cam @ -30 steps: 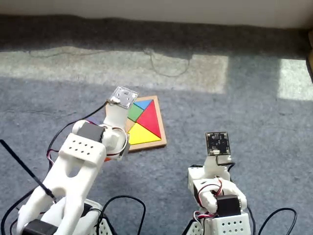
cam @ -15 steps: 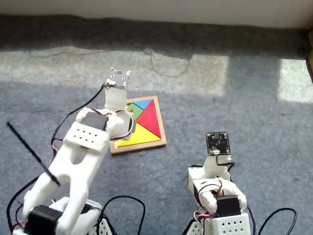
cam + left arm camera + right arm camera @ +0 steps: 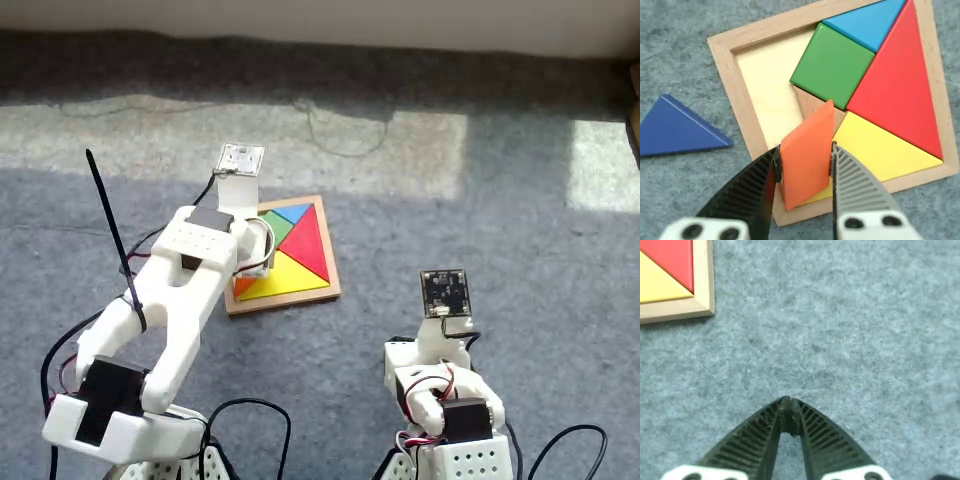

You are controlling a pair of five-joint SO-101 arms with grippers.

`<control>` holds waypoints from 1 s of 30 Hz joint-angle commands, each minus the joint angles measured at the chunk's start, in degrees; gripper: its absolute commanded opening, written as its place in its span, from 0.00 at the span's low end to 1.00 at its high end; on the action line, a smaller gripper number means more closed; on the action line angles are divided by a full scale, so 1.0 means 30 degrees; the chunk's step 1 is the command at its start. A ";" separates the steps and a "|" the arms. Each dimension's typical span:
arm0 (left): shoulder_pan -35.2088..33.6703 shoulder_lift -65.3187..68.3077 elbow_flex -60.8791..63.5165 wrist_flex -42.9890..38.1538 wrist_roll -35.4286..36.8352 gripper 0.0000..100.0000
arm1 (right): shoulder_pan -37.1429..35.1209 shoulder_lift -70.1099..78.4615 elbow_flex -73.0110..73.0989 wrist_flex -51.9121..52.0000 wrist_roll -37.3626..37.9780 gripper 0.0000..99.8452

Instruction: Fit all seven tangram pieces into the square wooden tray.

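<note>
Nearest me, the right gripper [image 3: 789, 412] rests clenched on nothing over the grey carpet [image 3: 850, 315], parked at about four o'clock from the square wooden tray [image 3: 742, 107], clear of the work. The left gripper [image 3: 805, 160] pinches the orange parallelogram piece [image 3: 807, 130] by its long edges, tilted above the tray's bare nine o'clock side, probably already touching wood. That bare side is what remains. The yellow large triangle [image 3: 880, 150] sits at six, the red large triangle [image 3: 895, 90] at three, the green square [image 3: 832, 65] and light blue triangle [image 3: 865, 22] toward twelve. The dark blue triangle [image 3: 675, 127] waits on the carpet beside the rim.
</note>
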 commanded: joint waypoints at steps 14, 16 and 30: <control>-0.0571 -0.0073 -0.1011 0.0352 0.0908 0.19 | 0.0220 -0.0103 0.2916 0.0073 -0.0117 0.01; -0.0571 -0.0073 -0.1011 0.0352 0.0908 0.19 | 0.0220 -0.0103 0.2916 0.0073 -0.0117 0.01; -0.0601 -0.0073 -0.1040 0.0234 0.0967 0.19 | 0.0220 -0.0103 0.2916 0.0073 -0.0117 0.01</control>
